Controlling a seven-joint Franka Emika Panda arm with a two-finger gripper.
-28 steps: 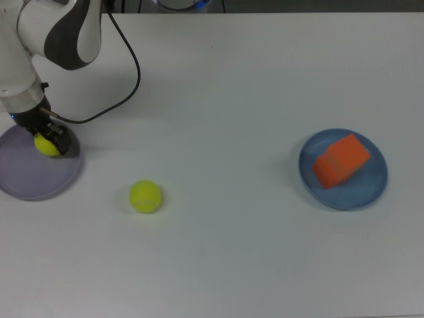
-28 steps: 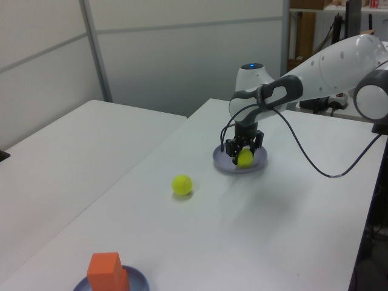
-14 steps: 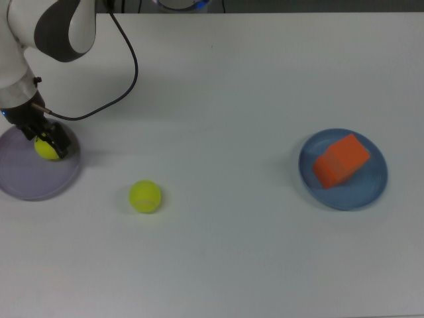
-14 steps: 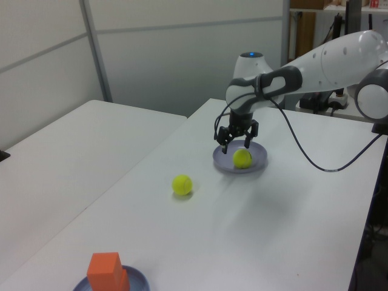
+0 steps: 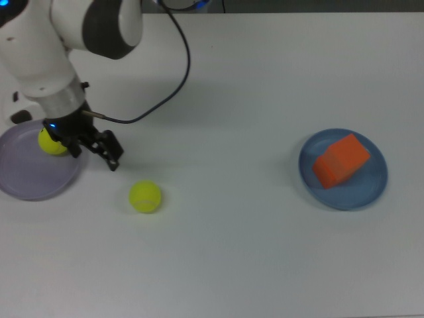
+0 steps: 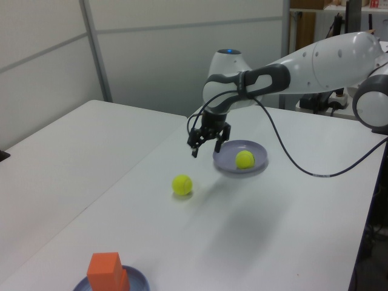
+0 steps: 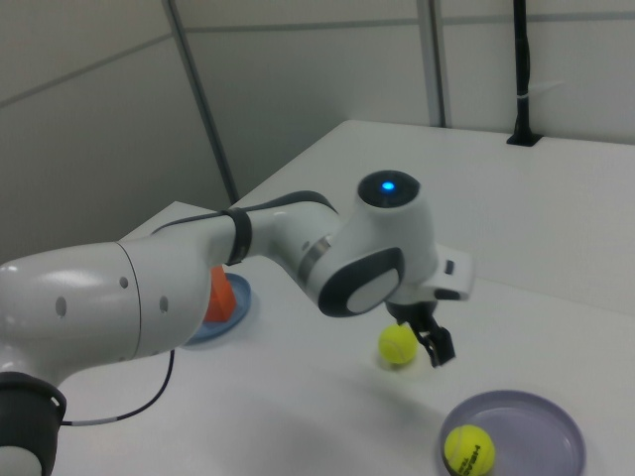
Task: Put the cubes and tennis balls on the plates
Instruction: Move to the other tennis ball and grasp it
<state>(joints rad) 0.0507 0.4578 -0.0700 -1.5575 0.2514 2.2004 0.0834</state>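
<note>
One tennis ball (image 5: 50, 142) (image 6: 244, 159) (image 7: 468, 448) lies on the lavender plate (image 5: 26, 179) (image 6: 227, 162) (image 7: 536, 426). The other tennis ball (image 5: 144, 196) (image 6: 182, 184) (image 7: 397, 344) rests on the bare table. My gripper (image 5: 95, 154) (image 6: 205, 147) (image 7: 434, 347) hangs open and holds nothing, above the table between the lavender plate and the loose ball. On the blue plate (image 5: 368, 189) (image 6: 138, 280) (image 7: 236, 309) sit the orange cubes (image 5: 340, 160) (image 6: 106, 270) (image 7: 218, 295), pressed together; I cannot separate them.
The white table (image 5: 232, 99) spreads wide between the two plates. A black cable (image 5: 165, 86) loops from the arm over the table at the top view's upper left. In the left view a second table (image 6: 73, 139) stands at the left view's left.
The gripper opened and left the tennis ball on the lavender plate. It then rose and swung toward the top view's right, ending near the loose ball.
</note>
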